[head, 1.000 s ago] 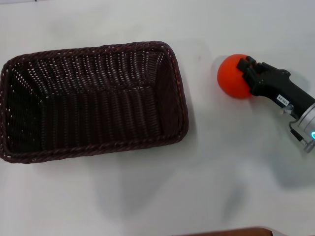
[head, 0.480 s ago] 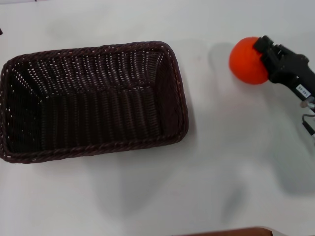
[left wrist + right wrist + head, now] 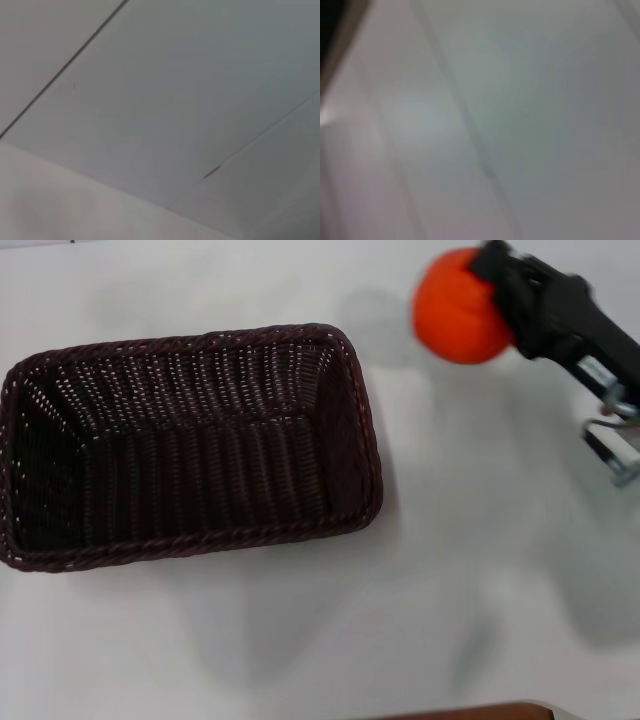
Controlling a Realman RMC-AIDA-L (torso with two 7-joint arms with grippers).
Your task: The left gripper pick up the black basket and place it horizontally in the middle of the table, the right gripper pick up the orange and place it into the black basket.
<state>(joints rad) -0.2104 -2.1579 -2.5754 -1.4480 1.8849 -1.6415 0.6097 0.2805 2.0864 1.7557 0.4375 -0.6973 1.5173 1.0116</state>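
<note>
Here the right gripper (image 3: 492,280) grips the orange (image 3: 461,306) beside the black basket (image 3: 190,445).

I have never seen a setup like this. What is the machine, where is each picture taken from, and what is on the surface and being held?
This is a two-armed robot. The top-down picture comes from a camera on its head. It shows a white table with a dark woven black basket, empty, lying lengthwise. On the robot's right, the black right claw grips the orange to the right of the basket and beyond its far rim. The other two pictures come from cameras on each wrist; both show only pale blurred surfaces. The left claw appears in no picture.
</note>
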